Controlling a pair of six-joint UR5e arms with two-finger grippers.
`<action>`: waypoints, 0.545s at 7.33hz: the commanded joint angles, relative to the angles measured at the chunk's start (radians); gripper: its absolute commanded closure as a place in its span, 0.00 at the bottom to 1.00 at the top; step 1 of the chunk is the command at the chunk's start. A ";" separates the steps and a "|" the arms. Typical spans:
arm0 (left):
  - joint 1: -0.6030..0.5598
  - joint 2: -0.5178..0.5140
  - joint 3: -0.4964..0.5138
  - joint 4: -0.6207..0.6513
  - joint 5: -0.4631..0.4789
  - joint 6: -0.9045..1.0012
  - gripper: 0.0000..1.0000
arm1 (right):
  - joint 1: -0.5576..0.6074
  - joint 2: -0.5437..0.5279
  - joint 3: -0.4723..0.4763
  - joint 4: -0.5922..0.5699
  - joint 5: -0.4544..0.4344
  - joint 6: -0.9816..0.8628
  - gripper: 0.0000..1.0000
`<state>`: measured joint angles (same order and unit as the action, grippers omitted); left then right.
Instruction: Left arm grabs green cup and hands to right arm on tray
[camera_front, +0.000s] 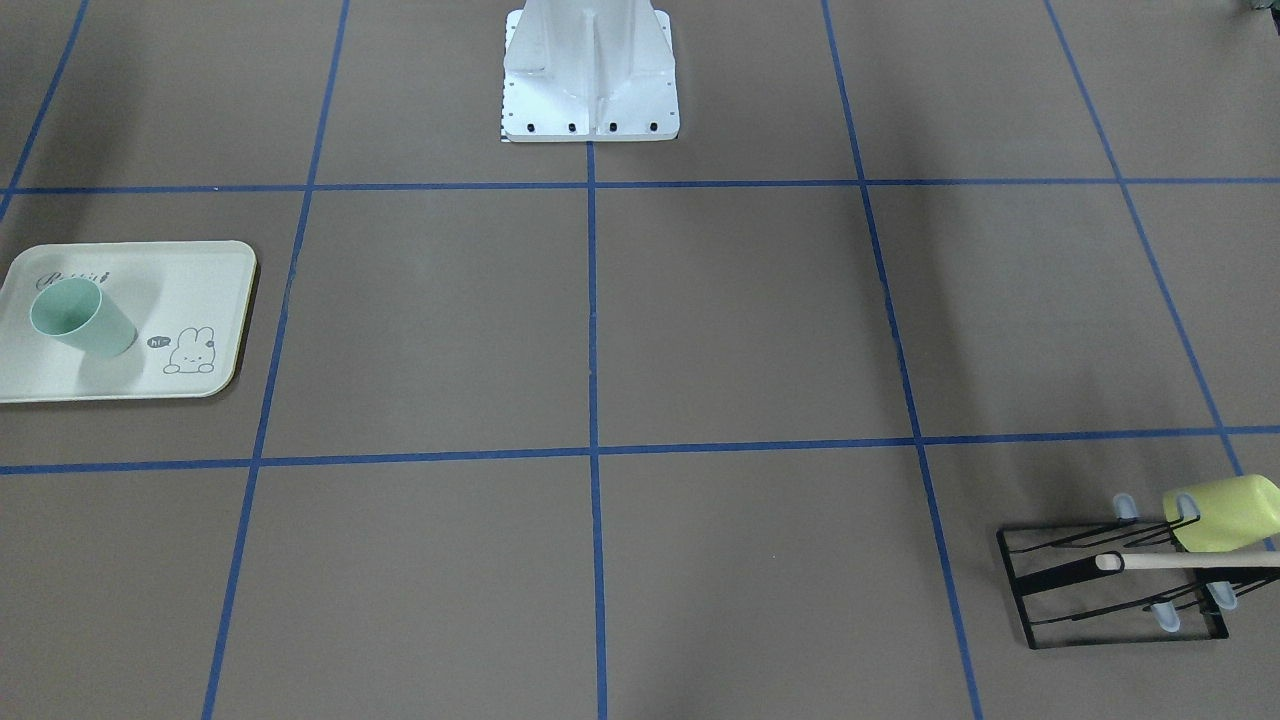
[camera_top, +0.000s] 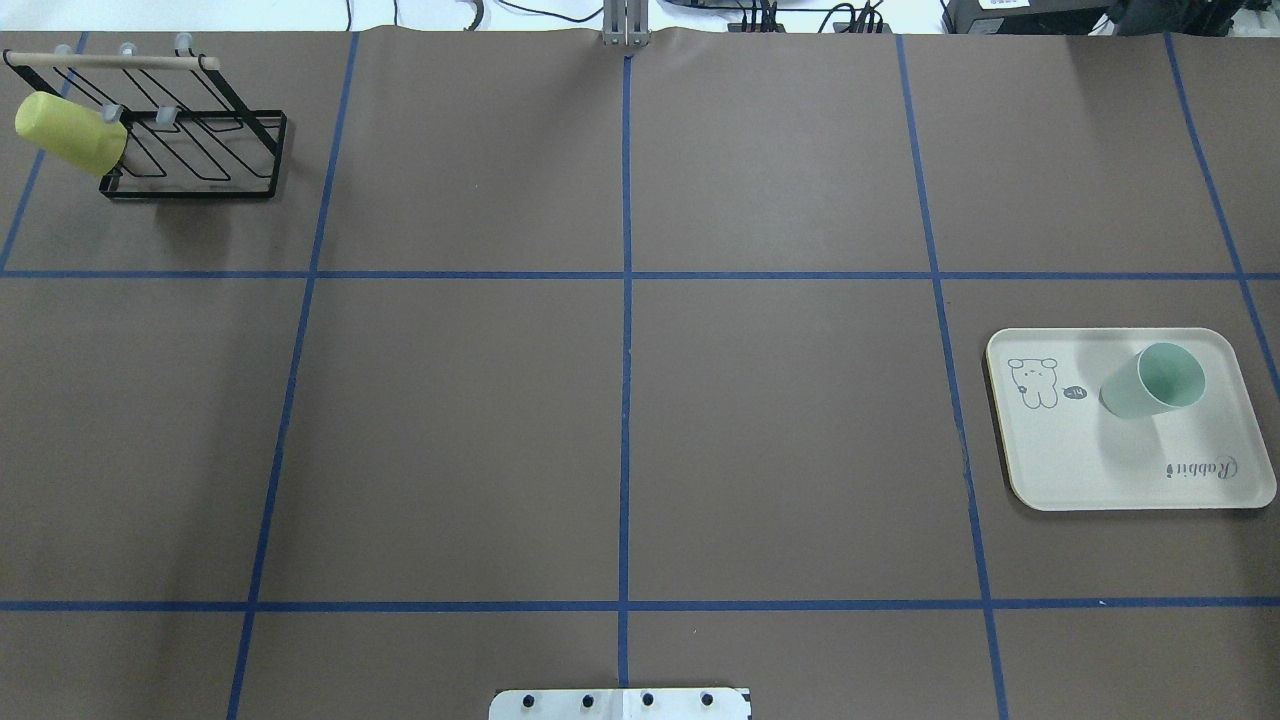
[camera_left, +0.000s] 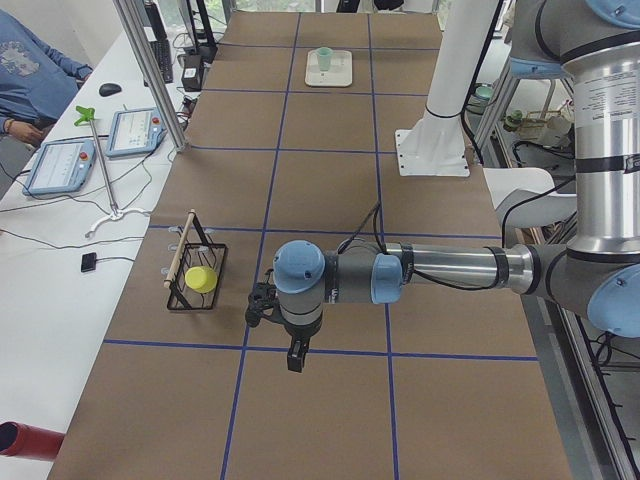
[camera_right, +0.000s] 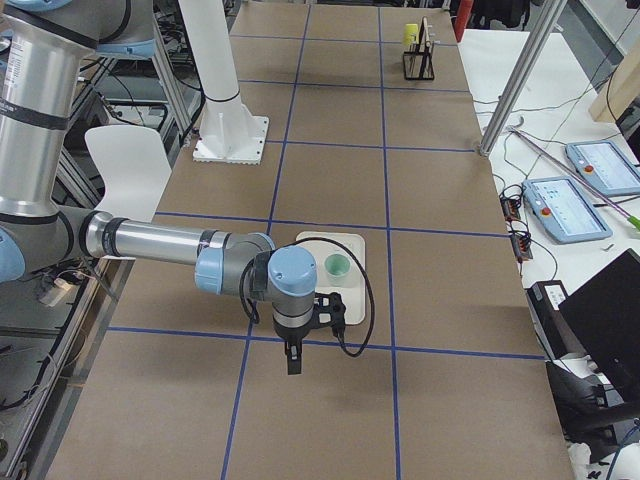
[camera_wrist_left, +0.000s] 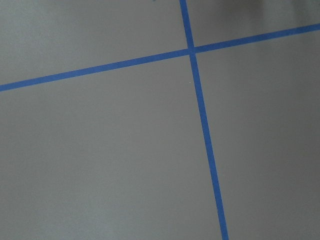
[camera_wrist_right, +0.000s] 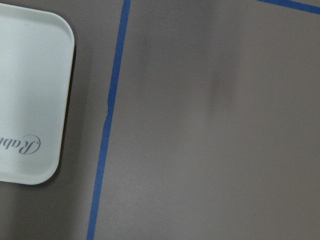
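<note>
Left tool (camera_left: 294, 356) indistinct; tray (camera_front: 205, 285) edge cropped

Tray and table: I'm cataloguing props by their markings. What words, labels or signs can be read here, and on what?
"Rabbit": script on the tray, upside down in the overhead view.
The speech bubble beside the bunny drawing: too small to read.
The print on the left arm: too small to read.
</note>
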<state>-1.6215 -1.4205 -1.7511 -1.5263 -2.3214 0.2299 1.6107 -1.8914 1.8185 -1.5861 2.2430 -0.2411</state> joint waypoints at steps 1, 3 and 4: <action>0.000 0.000 -0.001 0.000 0.000 0.000 0.00 | 0.000 0.000 0.001 0.000 0.000 -0.001 0.00; 0.000 0.002 -0.005 0.000 -0.001 -0.001 0.00 | 0.000 0.000 0.001 0.000 0.000 -0.001 0.00; -0.001 0.003 -0.025 0.002 0.000 -0.001 0.00 | 0.000 0.000 0.001 0.018 0.000 -0.003 0.00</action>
